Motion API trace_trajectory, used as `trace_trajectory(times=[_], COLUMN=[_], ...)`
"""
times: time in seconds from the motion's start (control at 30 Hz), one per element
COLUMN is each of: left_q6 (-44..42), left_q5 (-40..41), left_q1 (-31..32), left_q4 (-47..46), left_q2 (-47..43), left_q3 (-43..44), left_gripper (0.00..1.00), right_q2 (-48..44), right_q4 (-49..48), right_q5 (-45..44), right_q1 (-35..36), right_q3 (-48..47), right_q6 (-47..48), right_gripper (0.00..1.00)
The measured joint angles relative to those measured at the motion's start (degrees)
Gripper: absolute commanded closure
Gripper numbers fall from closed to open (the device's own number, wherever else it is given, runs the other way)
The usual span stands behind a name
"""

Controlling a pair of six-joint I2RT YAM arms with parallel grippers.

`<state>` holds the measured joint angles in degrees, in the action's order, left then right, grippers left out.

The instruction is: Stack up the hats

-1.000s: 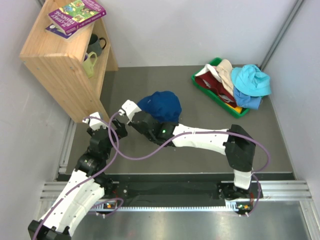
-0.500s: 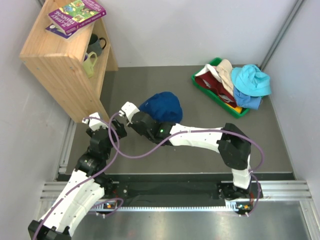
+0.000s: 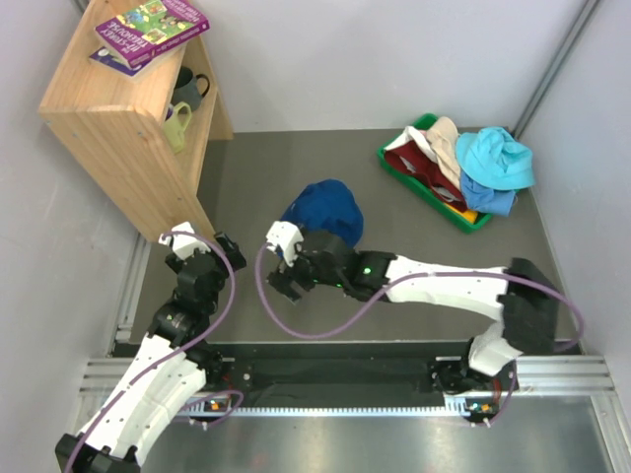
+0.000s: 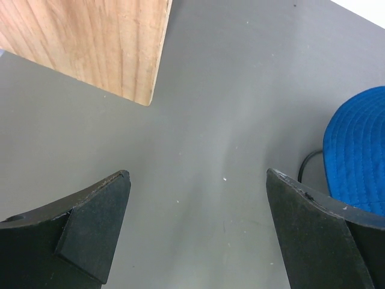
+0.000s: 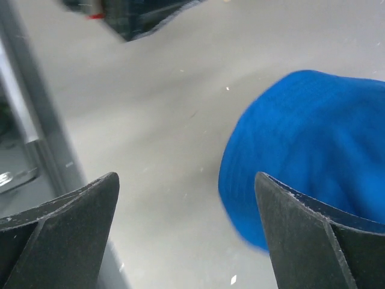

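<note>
Since a second ago the right gripper [image 5: 186, 177] has let go of the blue hat [image 3: 323, 209] and drawn back, its fingers now wide apart, the hat lying on the table just beside it. The left gripper [image 4: 197, 174] hangs spread and empty, with that hat off to its right.

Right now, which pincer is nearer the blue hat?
Right. The right pincer hangs open just off the near-left edge of the blue hat; the left pincer is farther left, by the shelf.
</note>
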<state>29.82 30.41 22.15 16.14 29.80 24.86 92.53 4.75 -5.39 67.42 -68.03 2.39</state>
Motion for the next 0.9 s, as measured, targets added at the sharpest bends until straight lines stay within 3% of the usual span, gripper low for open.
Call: trace_trajectory(times=[0.27, 0.37, 0.47, 0.6, 0.73, 0.9], left_q6=[-1.4, -2.0, -2.6, -2.9, -3.0, -3.0], left_q5=[0.5, 0.4, 0.2, -0.7, -1.6, -2.3], left_q1=[0.0, 0.0, 0.0, 0.0, 0.0, 0.0], left_q4=[-3.8, -5.6, -7.4, -8.9, -10.1, -10.7], left_q2=[-0.3, -0.5, 0.0, 2.0, 4.3, 4.9], left_q3=[-2.0, -3.4, -4.7, -5.4, -5.5, -6.0], left_gripper=[0.01, 0.01, 0.01, 0.01, 0.01, 0.01], right_q2=[-20.6, -23.0, -20.7, -13.1, -3.7, 6.9], right_q4=[3.7, 4.3, 4.4, 5.7, 7.6, 9.3], right_q5=[-1.1, 0.0, -0.9, -1.3, -4.0, -7.8], right_q1=[-1.6, -12.5, -30.8, -48.6, -59.0, -65.9], right_q3=[2.7, 0.2, -2.3, -5.0, -10.1, -20.5], right_q6=[-2.0, -4.8, -8.7, -13.5, -16.6, -18.0], right_gripper=[0.04, 0.03, 0.04, 0.04, 0.04, 0.04])
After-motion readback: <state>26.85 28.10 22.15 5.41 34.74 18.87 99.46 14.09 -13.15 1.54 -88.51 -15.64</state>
